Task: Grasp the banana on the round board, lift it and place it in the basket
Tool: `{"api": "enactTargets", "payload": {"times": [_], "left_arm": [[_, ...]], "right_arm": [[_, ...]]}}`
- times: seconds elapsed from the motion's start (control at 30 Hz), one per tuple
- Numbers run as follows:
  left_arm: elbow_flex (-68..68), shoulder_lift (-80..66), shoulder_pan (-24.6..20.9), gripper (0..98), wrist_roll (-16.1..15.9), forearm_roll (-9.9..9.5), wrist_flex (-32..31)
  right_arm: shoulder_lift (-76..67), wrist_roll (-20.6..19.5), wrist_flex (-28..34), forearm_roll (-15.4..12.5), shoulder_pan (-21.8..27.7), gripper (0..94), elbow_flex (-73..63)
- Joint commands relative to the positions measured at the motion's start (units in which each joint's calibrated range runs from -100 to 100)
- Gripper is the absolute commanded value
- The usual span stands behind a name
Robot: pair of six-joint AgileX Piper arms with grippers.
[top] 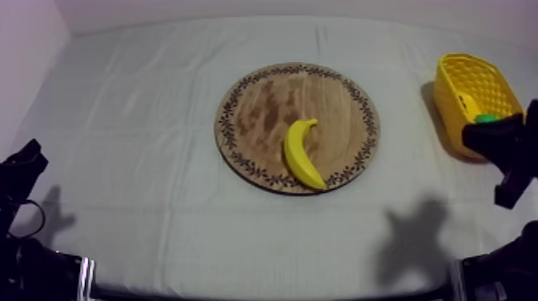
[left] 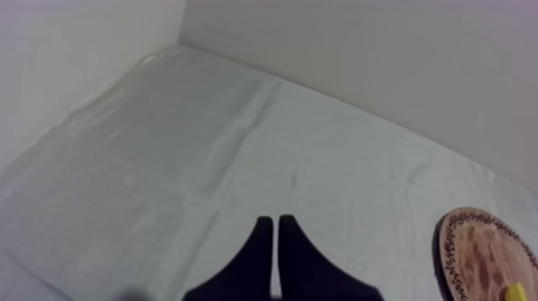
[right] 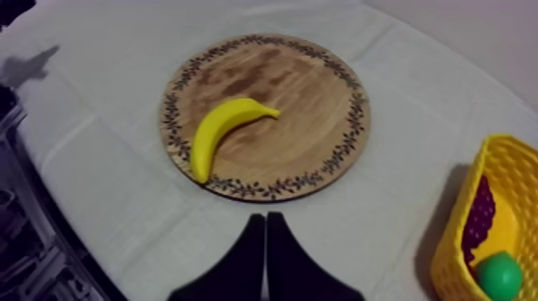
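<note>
Banana (top: 302,154) lying on wooden board (top: 264,104), yellow basket (top: 450,112) at table's right, left jaws together, right jaws together — both empty

Table (top: 144,136) spans scene left to right, draped in grey-white cloth (top: 160,232). Fold lines (top: 319,36) cross cloth, faint, running near to far. Far wall (top: 240,8) plain and pale, meeting cloth along far edge. Left wall (top: 24,48) same pale tone, faint violet cast. Left wrist view: walls join at corner (left: 181,24), right behind table. Light soft, even. Dim shadow (top: 416,236) lies on cloth near right, smaller shadow (top: 54,200) near left. Right wrist view: dark patch (right: 32,248) beyond table edge, too murky to tell.
</note>
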Motion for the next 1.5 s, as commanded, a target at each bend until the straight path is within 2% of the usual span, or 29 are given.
{"api": "enactTargets", "payload": {"times": [0.0, 0.43, 0.7, 0.83, 1.0, 1.17, 1.3, 1.47], "left_arm": [[0.03, 0.02, -0.02, 0.1, 0.00, -0.01, -0.01], [0.03, 0.02, -0.02, 0.1, 0.00, -0.01, -0.01], [0.03, 0.02, -0.02, 0.1, 0.00, -0.01, -0.01], [0.03, 0.02, -0.02, 0.1, 0.00, -0.01, -0.01], [0.03, 0.02, -0.02, 0.1, 0.00, -0.01, -0.01], [0.03, 0.02, -0.02, 0.1, 0.00, -0.01, -0.01], [0.03, 0.02, -0.02, 0.1, 0.00, -0.01, -0.01], [0.03, 0.02, -0.02, 0.1, 0.00, -0.01, -0.01]], "right_arm": [[8.45, -0.27, 3.67, -0.36, -0.77, 0.6, -9.78], [33.80, -0.30, 13.06, -4.26, 3.20, 0.5, -34.20], [47.34, -4.41, 20.36, -4.57, 1.02, 0.6, -43.37], [53.52, -7.39, 24.64, -4.82, -0.54, 4.4, -47.73], [60.27, -11.48, 28.16, -5.34, -1.53, 13.6, -51.75], [65.88, -14.41, 29.83, -5.71, -1.78, 32.1, -54.01], [69.67, -15.89, 29.94, -5.61, -1.78, 45.7, -55.18], [73.75, -16.40, 28.64, -6.42, -1.43, 57.7, -55.09]]}}
